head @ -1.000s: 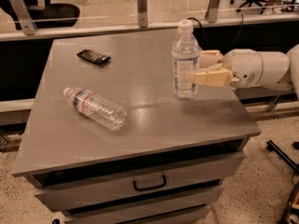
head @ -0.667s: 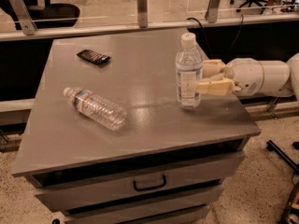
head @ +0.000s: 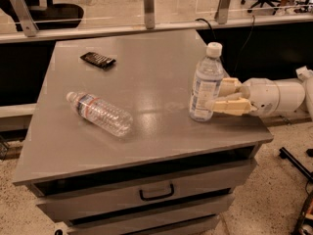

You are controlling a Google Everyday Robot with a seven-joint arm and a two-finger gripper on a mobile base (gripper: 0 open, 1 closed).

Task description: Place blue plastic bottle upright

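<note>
Blue plastic bottle (head: pixel 205 82) stands upright, tool (head: pixel 218 98) at its side

The grey flat surface (head: pixel 146 72) carries a clear ribbed bottle (head: pixel 100 113) lying near-left, a dark flat packet (head: pixel 98 59) far-left, and the blue plastic bottle (head: pixel 206 84) standing right, the gripper (head: pixel 221 98) just beside it.

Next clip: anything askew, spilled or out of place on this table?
One thing. The blue plastic bottle stands near the right edge of the table, upright, with the gripper just beside it. But a clear ribbed bottle lies on its side at front left. No spill is visible.
</note>
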